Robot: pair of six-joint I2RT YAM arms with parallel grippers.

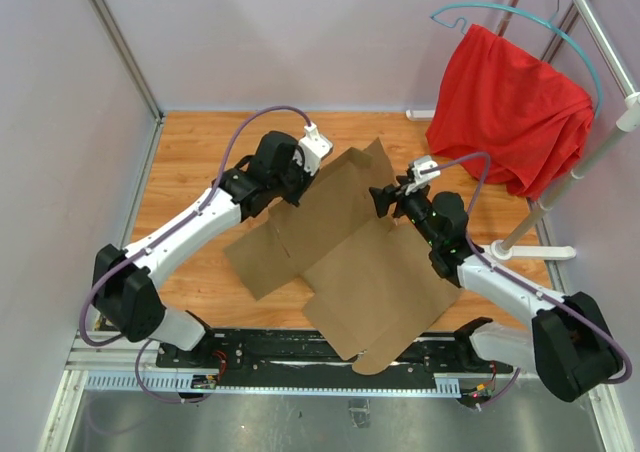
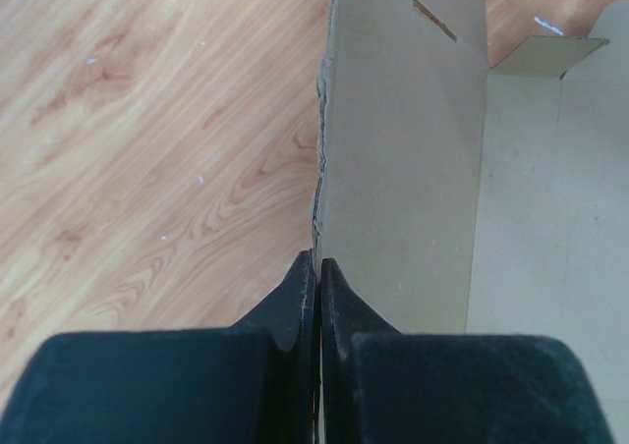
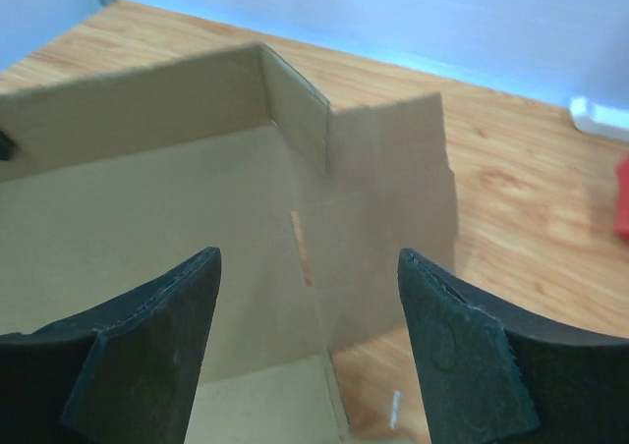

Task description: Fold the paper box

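Wooden table [image 1: 190, 152], pale walls, and a red cloth [image 1: 510, 112] hanging at the far right. From above I see the box [image 1: 350, 262] partly folded, its far panel raised off the table. Its long axis runs from the far centre to the near edge, where it overlaps the rail [image 1: 260, 347]. The left gripper [image 1: 303, 172] sits at the far-left flap; only its wrist view shows the jaws pressed together, pinching that flap's edge. The right gripper [image 1: 383, 200] has its jaws spread, and I see in its wrist view raised flaps meeting at a corner just ahead between them.
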